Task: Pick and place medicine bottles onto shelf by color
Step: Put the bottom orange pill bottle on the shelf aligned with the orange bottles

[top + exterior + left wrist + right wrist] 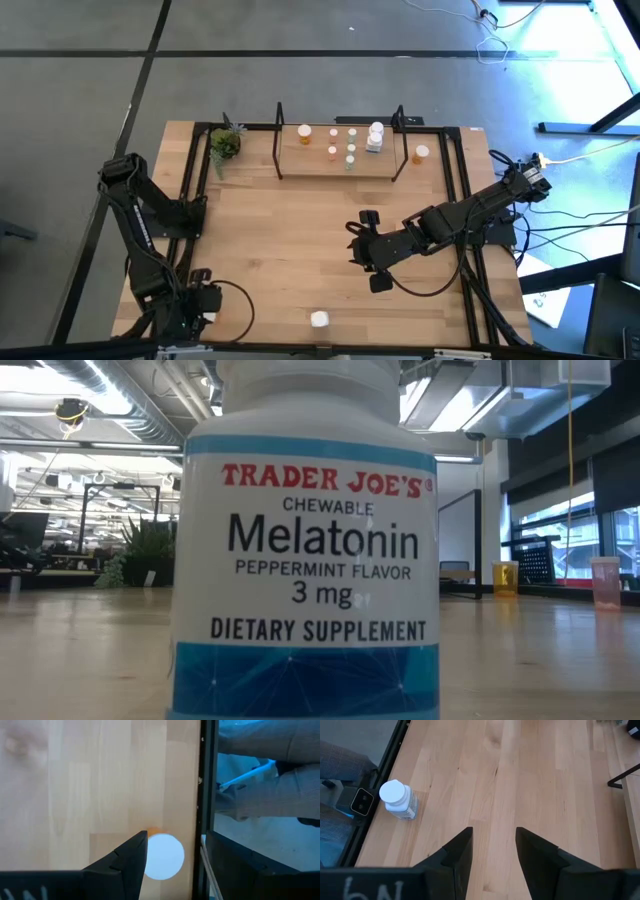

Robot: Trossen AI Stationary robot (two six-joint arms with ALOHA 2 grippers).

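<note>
Right gripper (366,250) hangs over mid-table, jaws apart and empty; most bottles are shelved.
The shelf (315,165) already carries orange, pale green and white medicine bottles (351,148) in separate groups. A white bottle (319,319) waits alone at the table's near edge. Left gripper (198,300) hangs by an orange bottle (162,856), its fingers unclear.

White bottle (305,540), low view, front label, read from the top down: "TRADER JOE'S" in red capitals; "CHEWABLE"; "Melatonin" in large dark letters; "PEPPERMINT FLAVOR"; "3 mg"; "DIETARY SUPPLEMENT". White marks along the lower edge of both wrist views, on dark gripper parts, are cut off and cannot be read.
</note>
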